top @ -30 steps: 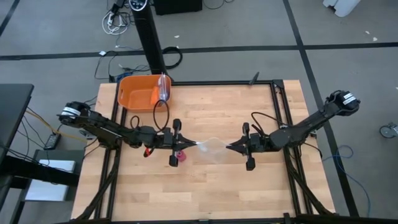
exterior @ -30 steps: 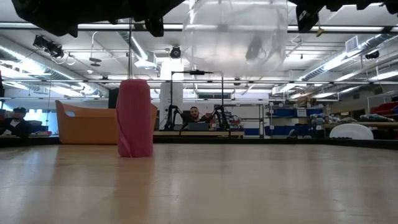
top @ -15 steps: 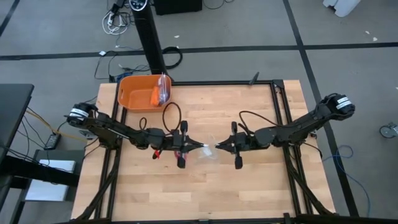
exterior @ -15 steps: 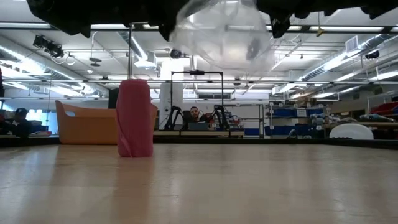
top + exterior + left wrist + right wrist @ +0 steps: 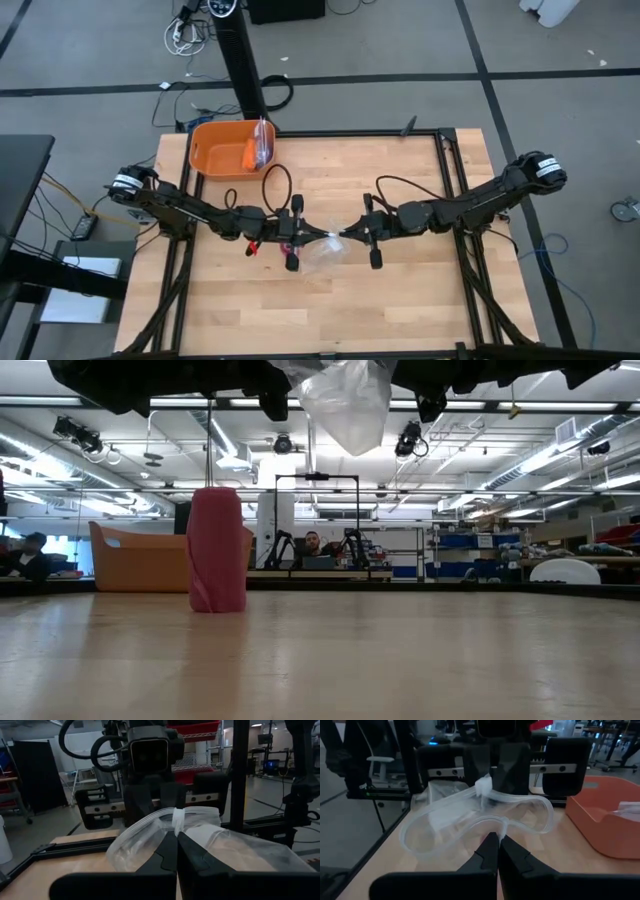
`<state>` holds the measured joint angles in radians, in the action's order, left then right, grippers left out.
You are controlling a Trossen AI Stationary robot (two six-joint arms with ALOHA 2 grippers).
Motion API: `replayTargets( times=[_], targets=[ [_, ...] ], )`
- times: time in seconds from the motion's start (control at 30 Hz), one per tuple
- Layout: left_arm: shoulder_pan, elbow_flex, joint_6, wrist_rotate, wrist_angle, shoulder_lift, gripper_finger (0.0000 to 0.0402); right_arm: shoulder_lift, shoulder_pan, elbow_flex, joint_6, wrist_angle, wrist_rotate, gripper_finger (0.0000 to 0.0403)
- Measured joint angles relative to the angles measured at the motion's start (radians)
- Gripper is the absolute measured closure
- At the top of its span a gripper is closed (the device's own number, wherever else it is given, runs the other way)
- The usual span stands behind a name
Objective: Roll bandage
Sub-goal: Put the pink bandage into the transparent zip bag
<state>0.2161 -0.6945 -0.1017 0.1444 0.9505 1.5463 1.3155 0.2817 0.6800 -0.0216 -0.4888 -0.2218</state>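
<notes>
The magenta-pink bandage (image 5: 217,550) is a compact roll standing upright on its end on the wooden table. In the high view it is mostly hidden under my left arm. A clear crinkled plastic bag (image 5: 322,250) hangs above the table's middle between my two grippers. My left gripper (image 5: 318,236) and my right gripper (image 5: 345,237) face each other, close together, each shut on the bag's mouth. The bag also shows at the top of the low view (image 5: 345,405). My left gripper pinches one lip of the bag's mouth rim (image 5: 175,820) between its two fingertips. It comes in level from the table's left. The bag is lifted clear and hangs slack below. My right gripper pinches the opposite lip of the mouth rim (image 5: 504,826) between its fingertips. It comes in level from the table's right. The mouth stands open as a loop between the two holds.
An orange plastic tub (image 5: 225,150) stands at the table's far left, with another clear bag (image 5: 263,140) leaning in it. The tub also shows in the low view (image 5: 140,560). A dark frame runs along the table's edges. People sit in the room beyond.
Both grippers have moved toward each other, the left toward the table's right, the right toward its left. The bag was stretched wide between them. It has now gone slack, bunched narrower, and its mouth has bowed open. The bandage roll has stayed where it was.
</notes>
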Motion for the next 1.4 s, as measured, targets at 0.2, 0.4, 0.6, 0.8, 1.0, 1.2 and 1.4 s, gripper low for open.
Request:
replayTargets(
  times=[0.2,0.4,0.6,0.8,1.0,1.2,1.4],
  targets=[
    [-0.003,0.0,0.002,0.0,0.001,0.0,0.04,0.001,0.0,0.0,0.0,0.005,0.001,0.0402],
    [0.001,0.0,-0.003,0.0,-0.015,-0.001,0.04,-0.054,0.031,0.0,-0.003,0.105,-0.022,0.0402],
    [0.001,0.0,0.001,0.005,-0.031,-0.001,0.04,-0.124,0.084,0.0,-0.008,0.208,-0.112,0.0402],
    [0.001,0.001,0.001,0.034,-0.029,-0.001,0.04,-0.159,0.116,0.0,-0.006,0.235,-0.159,0.0402],
    [0.0,0.001,0.002,0.1,-0.047,-0.001,0.04,-0.158,0.117,0.0,-0.003,0.251,-0.161,0.0402],
    [0.0,0.001,0.002,0.139,-0.089,-0.001,0.04,-0.158,0.116,0.0,-0.003,0.287,-0.203,0.0402],
    [0.0,0.001,0.031,0.158,-0.113,-0.001,0.04,-0.157,0.115,0.0,-0.004,0.321,-0.207,0.0402]
  ],
)
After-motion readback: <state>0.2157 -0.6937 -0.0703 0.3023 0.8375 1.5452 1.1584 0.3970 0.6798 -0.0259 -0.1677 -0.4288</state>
